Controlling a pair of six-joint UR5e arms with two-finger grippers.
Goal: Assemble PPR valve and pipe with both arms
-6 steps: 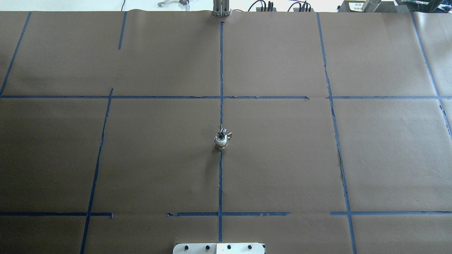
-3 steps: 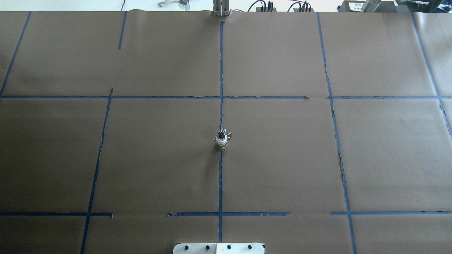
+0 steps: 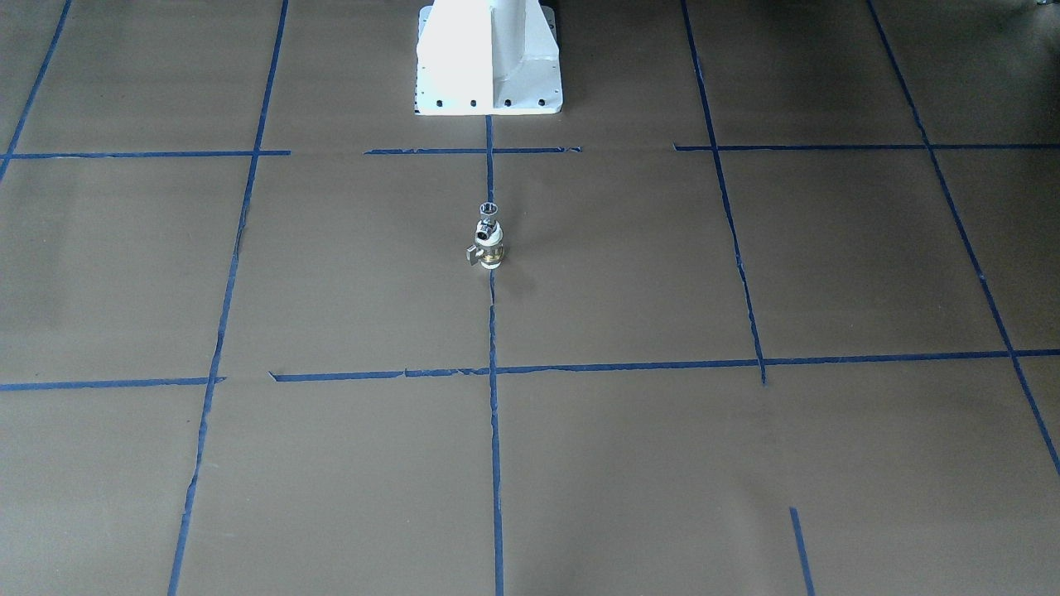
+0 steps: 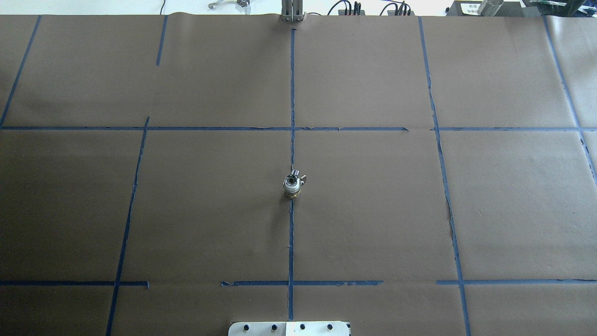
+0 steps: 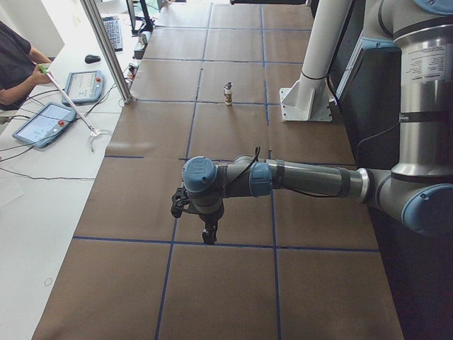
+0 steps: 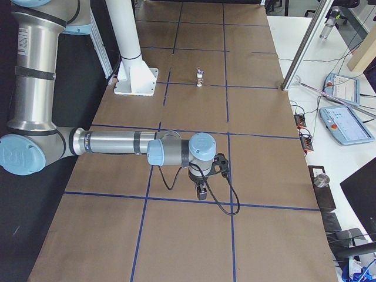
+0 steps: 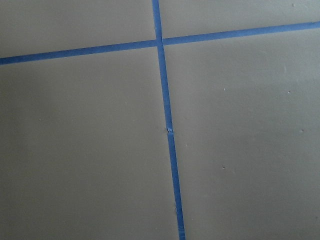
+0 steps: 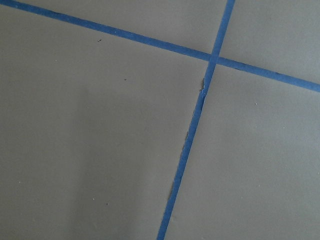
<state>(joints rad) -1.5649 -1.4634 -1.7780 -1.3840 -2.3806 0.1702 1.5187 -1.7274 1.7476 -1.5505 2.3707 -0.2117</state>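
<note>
The PPR valve stands upright on the blue centre tape line, with a white band, a brass base and a small side handle. The chrome pipe sits on top of it, its round open end up. The stack also shows in the overhead view and both side views. My left gripper hangs low over the table's left end, far from the stack. My right gripper hangs low over the right end. I cannot tell whether either is open or shut. Both wrist views show only brown paper and tape.
The robot's white base stands at the table's near edge behind the stack. Blue tape lines grid the brown paper. A metal post, tablets and an operator are beyond the far edge.
</note>
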